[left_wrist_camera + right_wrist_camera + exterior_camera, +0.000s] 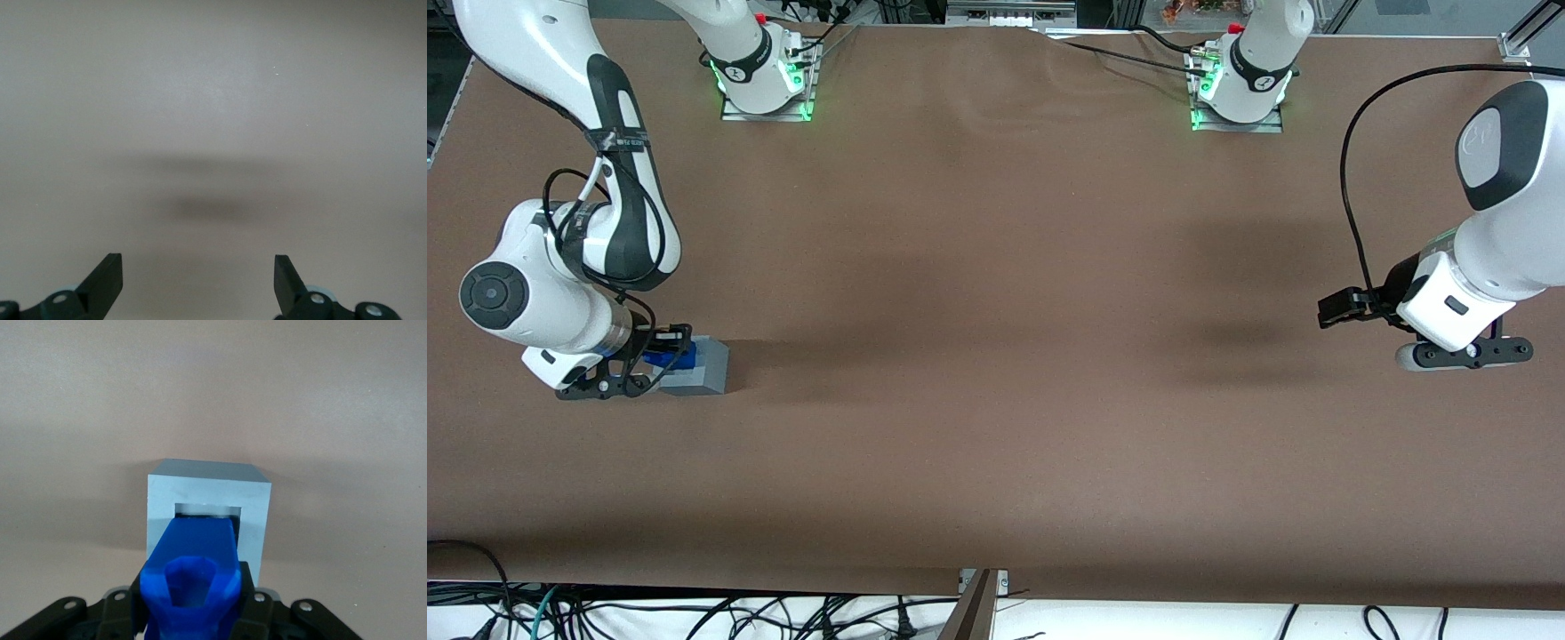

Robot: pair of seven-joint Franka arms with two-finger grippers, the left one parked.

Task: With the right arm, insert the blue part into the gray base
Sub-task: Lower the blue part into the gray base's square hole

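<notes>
The gray base [701, 366] sits on the brown table at the working arm's end. In the right wrist view the gray base [257, 513] shows its square recess facing the camera. The blue part [193, 573] is held between the black fingers, its hole toward the camera, its front end at or just inside the recess opening. In the front view the blue part [669, 355] is at the base's top. My right gripper [660, 354] is shut on the blue part, above the base.
The brown table [996, 400] spreads wide toward the parked arm's end. Two arm bases with green lights [769, 80] stand along the table edge farthest from the front camera. Cables hang along the near edge.
</notes>
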